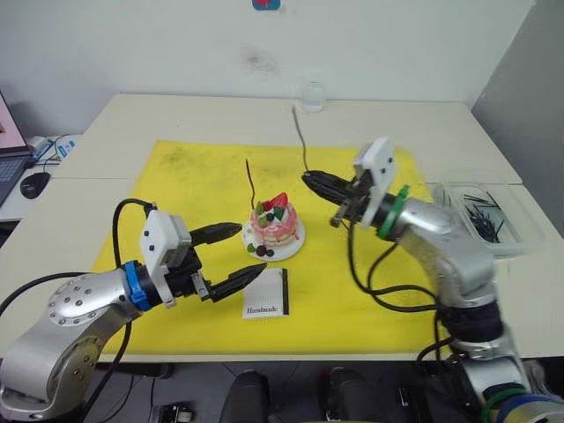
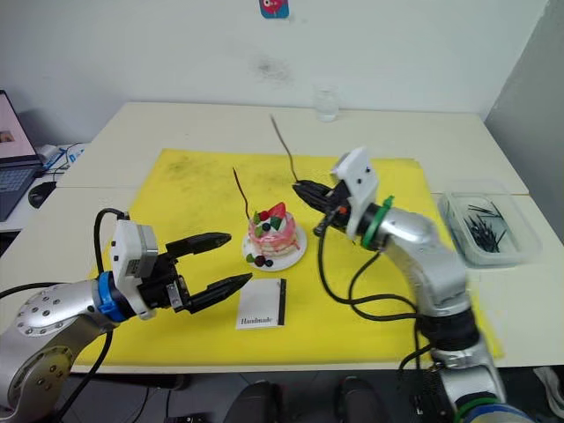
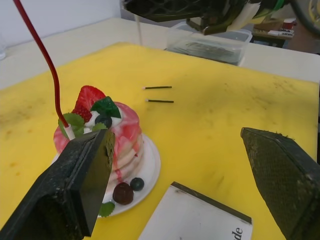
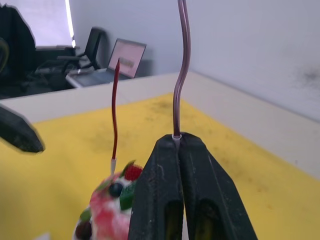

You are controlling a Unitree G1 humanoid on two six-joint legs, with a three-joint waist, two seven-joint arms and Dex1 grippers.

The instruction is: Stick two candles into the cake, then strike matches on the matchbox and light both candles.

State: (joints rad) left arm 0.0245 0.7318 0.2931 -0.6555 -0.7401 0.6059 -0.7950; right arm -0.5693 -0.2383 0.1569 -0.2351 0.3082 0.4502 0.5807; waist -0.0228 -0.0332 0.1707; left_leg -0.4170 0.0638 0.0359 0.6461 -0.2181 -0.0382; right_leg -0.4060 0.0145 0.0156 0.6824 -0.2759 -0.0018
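Bright, even overhead lighting; soft, faint shadows under the cake plate (image 1: 275, 240) and matchbox (image 1: 266, 293) on the worktop (image 1: 176, 123). No harsh glare. Blurred background and close-up claw fingers (image 4: 165, 200) in right wrist view.

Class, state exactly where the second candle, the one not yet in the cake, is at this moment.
The second candle stands upright in the shut right gripper, held above the yellow mat just right of the cake, where the red candle already stands.
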